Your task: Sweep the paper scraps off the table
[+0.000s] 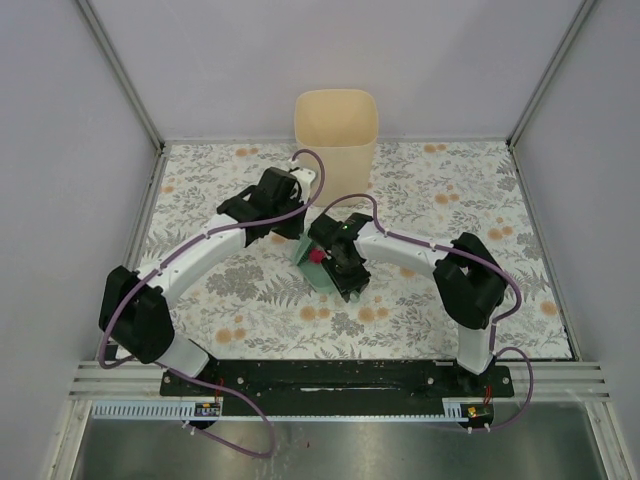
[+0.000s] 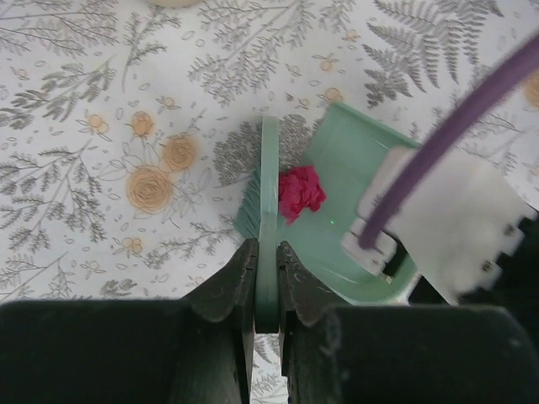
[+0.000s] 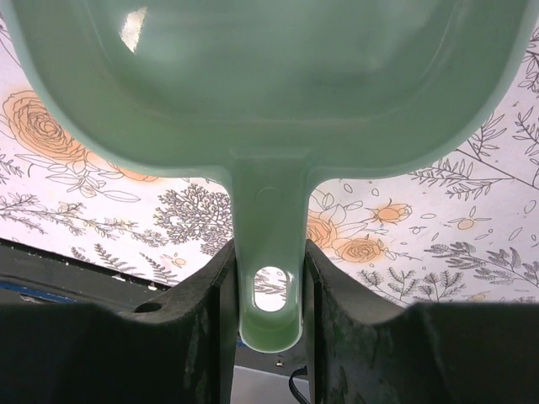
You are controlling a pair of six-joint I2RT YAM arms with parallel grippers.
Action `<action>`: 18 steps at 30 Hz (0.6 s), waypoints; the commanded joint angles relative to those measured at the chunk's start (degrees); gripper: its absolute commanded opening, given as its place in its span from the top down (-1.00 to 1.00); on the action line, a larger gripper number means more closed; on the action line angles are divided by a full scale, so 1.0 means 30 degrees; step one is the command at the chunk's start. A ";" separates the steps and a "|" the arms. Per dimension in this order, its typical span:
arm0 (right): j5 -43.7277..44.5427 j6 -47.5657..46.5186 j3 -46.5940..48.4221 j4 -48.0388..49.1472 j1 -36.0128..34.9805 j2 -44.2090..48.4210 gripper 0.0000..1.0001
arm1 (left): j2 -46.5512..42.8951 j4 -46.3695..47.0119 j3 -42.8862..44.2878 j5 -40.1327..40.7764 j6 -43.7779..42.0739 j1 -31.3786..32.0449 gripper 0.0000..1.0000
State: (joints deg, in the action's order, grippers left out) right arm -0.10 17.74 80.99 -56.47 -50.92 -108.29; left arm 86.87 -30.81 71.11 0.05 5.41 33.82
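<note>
**Red clump at the dustpan's mouth**

The left wrist and top external views show the paper scraps (image 2: 301,192): one magenta clump at the dustpan's (image 2: 354,168) open edge, against the brush (image 2: 268,168). Separate balls cannot be counted. The left gripper (image 2: 268,259) is clamped on the brush's thin handle. The right wrist view shows the right gripper (image 3: 268,261) closed on the dustpan handle. From above, one beige bin (image 1: 336,120) stands at the tabletop's (image 1: 450,200) far edge, with open cloth on either side.
</note>
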 commanded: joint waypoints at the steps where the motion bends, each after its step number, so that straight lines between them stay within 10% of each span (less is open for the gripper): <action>1: 0.0648 -0.0112 0.0221 0.0657 -0.0167 -0.0173 1.00 | -0.1649 -0.1595 0.0202 -0.2593 0.0539 0.0268 1.00; 7: 0.1116 0.0356 -0.0687 0.1624 -0.0167 0.0033 1.00 | -0.2706 -0.3671 0.1137 -0.3507 0.1184 0.0356 1.00; 18: 0.1907 0.1148 -0.1099 0.2768 -0.0167 0.0325 1.00 | -0.6743 -0.7485 0.1671 0.4108 0.3848 0.0386 1.00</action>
State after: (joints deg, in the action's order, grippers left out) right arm 2.66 19.51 77.43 -49.58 -50.96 -108.47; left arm 73.80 -50.24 75.18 2.26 12.51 34.87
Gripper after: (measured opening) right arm 0.384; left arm 0.155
